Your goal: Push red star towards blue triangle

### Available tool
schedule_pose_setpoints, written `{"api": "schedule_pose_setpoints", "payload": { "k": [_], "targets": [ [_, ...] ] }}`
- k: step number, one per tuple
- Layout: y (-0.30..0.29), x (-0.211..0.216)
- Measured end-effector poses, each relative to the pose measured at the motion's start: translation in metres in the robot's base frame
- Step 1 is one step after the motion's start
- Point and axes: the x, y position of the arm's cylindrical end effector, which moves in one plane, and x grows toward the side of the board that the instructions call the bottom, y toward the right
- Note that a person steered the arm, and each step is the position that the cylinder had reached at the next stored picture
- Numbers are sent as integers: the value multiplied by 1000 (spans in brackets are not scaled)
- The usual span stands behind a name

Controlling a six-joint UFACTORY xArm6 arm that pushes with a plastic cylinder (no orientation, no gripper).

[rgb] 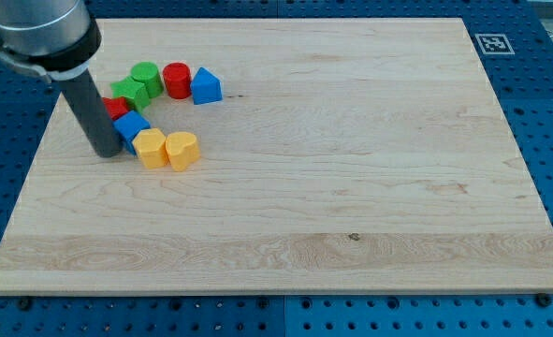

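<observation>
The red star (115,107) lies at the view's upper left, mostly hidden behind my dark rod; only a small red part shows. My tip (105,152) rests on the board just left of the blue cube (131,126) and below-left of the red star. The blue triangle (206,86) sits to the right of the red cylinder (176,80), about a hand's width right of the red star.
A green star (128,93) and a green cylinder (147,77) lie between the red star and the red cylinder. A yellow hexagon (151,148) and a yellow heart (181,150) sit right of my tip. The wooden board (351,187) has an edge near the left.
</observation>
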Motion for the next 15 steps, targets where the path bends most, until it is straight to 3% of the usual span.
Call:
{"api": "schedule_pose_setpoints", "payload": {
  "k": [1, 3, 4, 6, 13, 15],
  "targets": [
    [-1, -17],
    [-56, -14],
    [-67, -38],
    [-66, -58],
    [106, -45],
    [129, -45]
  ]
}}
